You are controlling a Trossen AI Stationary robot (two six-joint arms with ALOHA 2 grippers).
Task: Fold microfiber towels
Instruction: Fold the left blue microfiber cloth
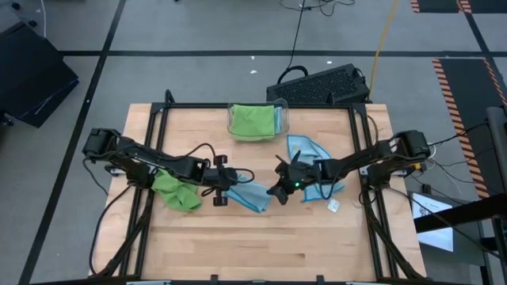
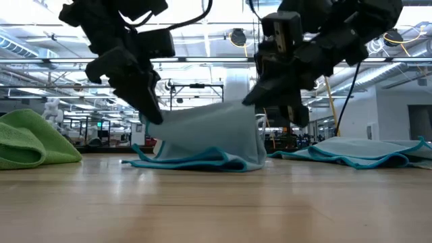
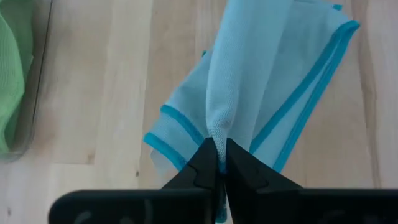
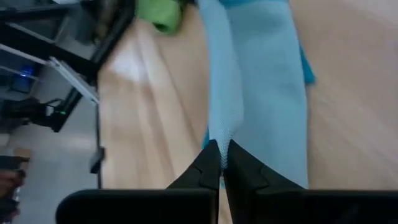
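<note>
While both arms reach low toward the desk centre, the left hand and right hand each pinch the blue towel between them, lifting it.

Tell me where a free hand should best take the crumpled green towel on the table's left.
Grip the green towel at its outer edge nearest the table's front, coming straight down from above. It lies bunched and low on the table, and the left arm crosses its far side, so the near edge is probably the clearest part.
</note>
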